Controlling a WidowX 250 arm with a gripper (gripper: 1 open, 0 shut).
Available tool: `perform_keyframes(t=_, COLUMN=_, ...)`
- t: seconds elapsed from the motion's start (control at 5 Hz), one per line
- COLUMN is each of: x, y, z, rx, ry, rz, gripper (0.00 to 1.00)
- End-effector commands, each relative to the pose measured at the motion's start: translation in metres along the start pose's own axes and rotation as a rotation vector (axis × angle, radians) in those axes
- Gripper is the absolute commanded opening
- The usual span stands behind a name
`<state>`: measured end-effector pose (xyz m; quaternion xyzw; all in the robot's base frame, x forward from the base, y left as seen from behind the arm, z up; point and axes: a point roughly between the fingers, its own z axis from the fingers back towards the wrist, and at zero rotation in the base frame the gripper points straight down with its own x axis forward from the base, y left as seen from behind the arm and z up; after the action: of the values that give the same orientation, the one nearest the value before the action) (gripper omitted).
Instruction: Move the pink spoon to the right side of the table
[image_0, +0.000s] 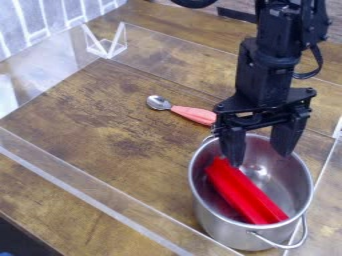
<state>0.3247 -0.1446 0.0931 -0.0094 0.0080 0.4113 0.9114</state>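
Note:
The pink spoon (189, 112) lies flat on the table (94, 115), its silver bowl pointing left and its salmon handle running right until the gripper hides its end. My gripper (259, 155) points straight down with its jaws spread wide and nothing between them. Its black fingertips (230, 158) hang inside the far rim of a steel pot, just right of the spoon's handle and not touching it.
The steel pot (297, 222) stands at the front right with a long red bar (241, 198) lying inside. Clear acrylic walls (74, 170) edge the tabletop. A small clear acrylic stand (104, 41) sits at the back left.

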Motion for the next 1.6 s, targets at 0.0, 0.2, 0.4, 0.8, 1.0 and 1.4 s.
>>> perform_keyframes(t=0.0, x=-0.002, y=-0.008, z=0.013, rx=-0.043, ry=-0.023, rz=-0.025, gripper=1.00)
perform_keyframes(t=0.2, x=0.000, y=-0.007, z=0.008, rx=-0.032, ry=-0.021, rz=-0.020, gripper=1.00)
perform_keyframes(t=0.4, x=0.004, y=-0.006, z=0.007, rx=-0.023, ry=-0.019, rz=-0.014, gripper=1.00)
perform_keyframes(t=0.8, x=0.006, y=-0.005, z=0.012, rx=-0.018, ry=-0.009, rz=-0.014, gripper=1.00)
perform_keyframes(t=1.0, x=0.009, y=-0.004, z=0.011, rx=-0.014, ry=-0.004, rz=-0.003, gripper=1.00)
perform_keyframes(t=1.4, x=0.036, y=0.001, z=0.021, rx=-0.056, ry=0.001, rz=0.265, gripper=1.00)
